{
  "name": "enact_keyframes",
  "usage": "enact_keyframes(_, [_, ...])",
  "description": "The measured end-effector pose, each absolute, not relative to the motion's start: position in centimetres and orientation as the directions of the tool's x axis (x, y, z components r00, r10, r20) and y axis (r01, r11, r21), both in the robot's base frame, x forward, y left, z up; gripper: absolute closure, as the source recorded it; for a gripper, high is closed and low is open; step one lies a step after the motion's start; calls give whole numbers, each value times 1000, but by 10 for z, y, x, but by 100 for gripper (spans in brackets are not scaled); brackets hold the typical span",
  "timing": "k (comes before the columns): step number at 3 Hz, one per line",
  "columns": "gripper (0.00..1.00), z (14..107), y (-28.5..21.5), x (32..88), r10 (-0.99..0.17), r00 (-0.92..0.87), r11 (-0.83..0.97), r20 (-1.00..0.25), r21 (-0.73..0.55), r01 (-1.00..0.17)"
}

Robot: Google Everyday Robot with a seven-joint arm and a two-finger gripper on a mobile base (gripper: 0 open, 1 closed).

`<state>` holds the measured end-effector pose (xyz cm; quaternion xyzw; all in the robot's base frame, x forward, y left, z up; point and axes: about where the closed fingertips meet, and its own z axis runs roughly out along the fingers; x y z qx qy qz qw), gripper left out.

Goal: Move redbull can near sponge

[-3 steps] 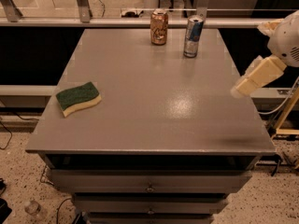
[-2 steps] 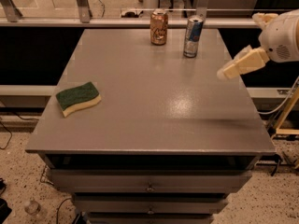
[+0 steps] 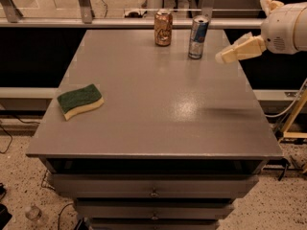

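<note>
The redbull can [image 3: 197, 37] stands upright at the far right of the grey table [image 3: 158, 119]. It is slim, blue and silver. The sponge [image 3: 80, 101] lies flat near the table's left edge, green top up, pale yellow foam below. My gripper [image 3: 225, 55] comes in from the right, above the table's right edge. Its cream tip points left and hangs in the air just right of the redbull can, a little apart from it. It holds nothing that I can see.
An orange-brown can [image 3: 163, 28] stands upright at the far edge, left of the redbull can. A rail with posts [image 3: 86, 6] runs behind the table. Drawers [image 3: 153, 190] sit under the front edge.
My gripper has moved up and to the left, from beside the table's right edge toward the redbull can. The cans and the sponge have not moved.
</note>
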<state>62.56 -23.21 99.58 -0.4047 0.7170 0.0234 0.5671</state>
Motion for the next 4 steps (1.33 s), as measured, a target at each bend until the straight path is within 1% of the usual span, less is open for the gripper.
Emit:
enact_keyframes(1, [0, 989, -223, 649, -491, -22, 692, -871, -375, -616])
enact_keyframes(2, [0, 979, -210, 689, -379, 5, 726, -925, -301, -618])
enact_keyframes(3, [0, 969, -203, 721, -297, 17, 747, -955, -243, -619])
enact_keyframes(4, [0, 958, -199, 742, -244, 11, 758, -970, -198, -621])
